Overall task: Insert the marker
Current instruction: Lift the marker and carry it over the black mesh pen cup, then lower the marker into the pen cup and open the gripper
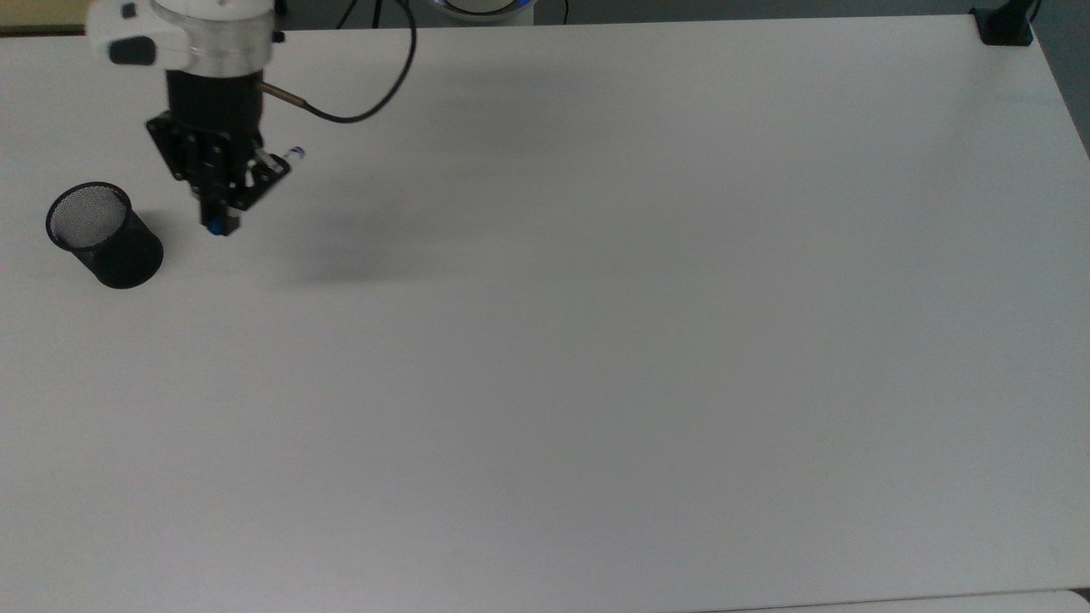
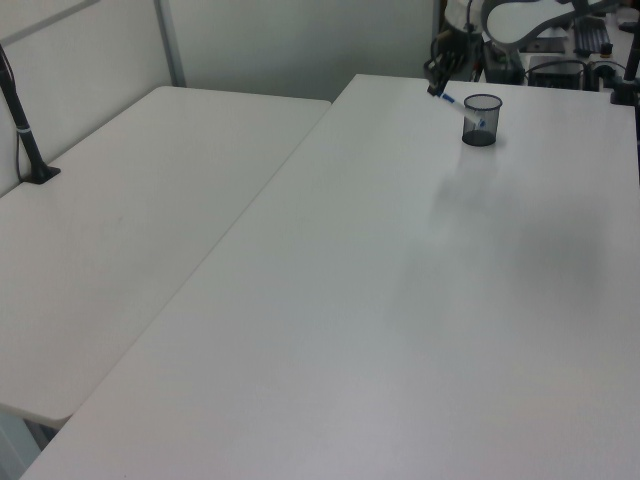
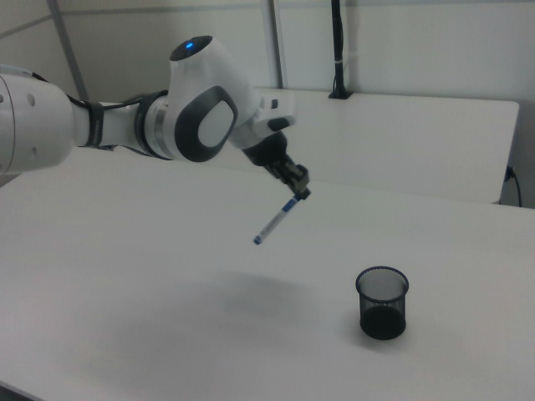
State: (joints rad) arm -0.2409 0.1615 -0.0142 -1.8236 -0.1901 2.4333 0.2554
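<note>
My gripper (image 1: 219, 218) is shut on the marker (image 1: 292, 155), a slim white barrel with blue ends. In the right view the gripper (image 3: 299, 191) grips the marker (image 3: 275, 221) at its upper, blue-capped end, and the barrel hangs tilted down toward the right view's left, well above the table. The black mesh cup (image 1: 103, 235) stands upright and empty on the white table (image 1: 596, 340), just to the top view's left of the gripper. In the right view the cup (image 3: 383, 302) sits lower and to the right of the marker. In the left view the marker (image 2: 458, 105) slants beside the cup (image 2: 481, 106).
A dark cable (image 1: 375, 94) loops from the wrist. A black clamp base (image 1: 1005, 25) sits at the table's far right corner in the top view. A second white table (image 2: 150, 200) with a black pole (image 2: 25, 130) adjoins in the left view.
</note>
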